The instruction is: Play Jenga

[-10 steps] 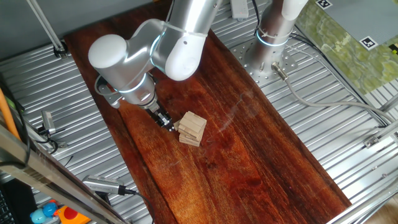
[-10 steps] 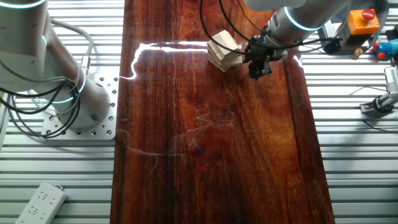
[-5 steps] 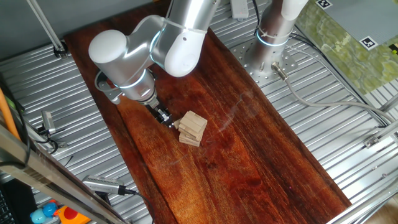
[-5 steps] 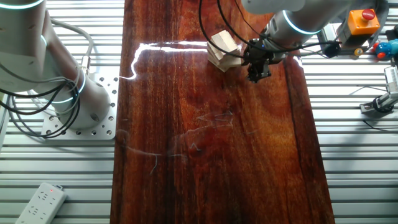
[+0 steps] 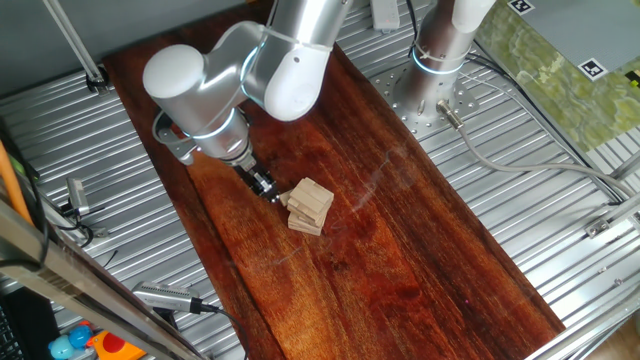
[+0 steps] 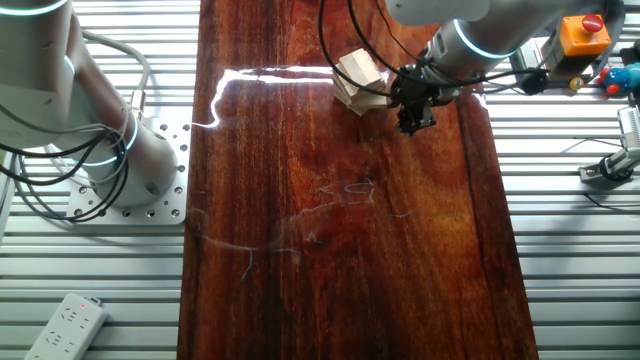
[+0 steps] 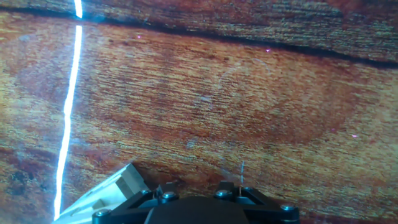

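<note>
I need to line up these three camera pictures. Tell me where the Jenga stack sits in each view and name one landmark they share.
One fixed view: the Jenga stack lies just left of centre on the wooden table, right beside the gripper.
The other fixed view: the stack sits near the top edge, left of the gripper.
Hand view: not clearly in it; a pale edge at the bottom left cannot be identified.
Shared landmark: the dark red-brown table surface.

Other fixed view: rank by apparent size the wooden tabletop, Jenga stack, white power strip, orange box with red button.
1. Wooden tabletop, by far the largest.
2. White power strip, though partly cut off at the frame edge.
3. Jenga stack and orange box with red button look close in size; I would not rank them.
</note>
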Available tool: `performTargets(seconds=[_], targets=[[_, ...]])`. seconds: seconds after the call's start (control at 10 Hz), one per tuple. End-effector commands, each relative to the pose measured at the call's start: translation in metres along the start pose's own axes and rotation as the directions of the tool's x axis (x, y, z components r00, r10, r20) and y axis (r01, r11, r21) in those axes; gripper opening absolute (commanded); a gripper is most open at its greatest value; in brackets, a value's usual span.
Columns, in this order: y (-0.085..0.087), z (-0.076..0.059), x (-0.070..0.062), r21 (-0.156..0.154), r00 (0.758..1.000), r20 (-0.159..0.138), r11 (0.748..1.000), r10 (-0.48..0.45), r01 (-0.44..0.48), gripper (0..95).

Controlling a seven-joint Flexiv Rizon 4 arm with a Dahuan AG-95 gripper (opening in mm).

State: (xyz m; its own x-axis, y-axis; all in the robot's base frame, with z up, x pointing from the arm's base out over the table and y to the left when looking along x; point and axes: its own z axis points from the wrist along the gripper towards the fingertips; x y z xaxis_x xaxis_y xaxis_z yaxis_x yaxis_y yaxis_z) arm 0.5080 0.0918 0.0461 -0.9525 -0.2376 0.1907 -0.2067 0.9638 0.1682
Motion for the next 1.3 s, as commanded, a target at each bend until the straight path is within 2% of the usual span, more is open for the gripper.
performTargets(seconds=[0.1, 0.4, 0.7, 1.2, 1.3], targets=[[-0.002, -0.002, -0.001, 0.005, 1.000, -0.003, 1.000, -0.005, 0.005, 38.0], [-0.009, -0.013, -0.011, 0.007, 1.000, -0.004, 1.000, -0.022, 0.022, 38.0], [-0.007, -0.026, -0.030, 0.010, 1.000, -0.011, 1.000, -0.030, 0.030, 38.0], [-0.003, -0.040, -0.045, 0.012, 1.000, -0.013, 1.000, -0.001, 0.002, 38.0], [-0.002, -0.043, -0.047, 0.012, 1.000, -0.015, 1.000, 0.005, -0.005, 19.0]])
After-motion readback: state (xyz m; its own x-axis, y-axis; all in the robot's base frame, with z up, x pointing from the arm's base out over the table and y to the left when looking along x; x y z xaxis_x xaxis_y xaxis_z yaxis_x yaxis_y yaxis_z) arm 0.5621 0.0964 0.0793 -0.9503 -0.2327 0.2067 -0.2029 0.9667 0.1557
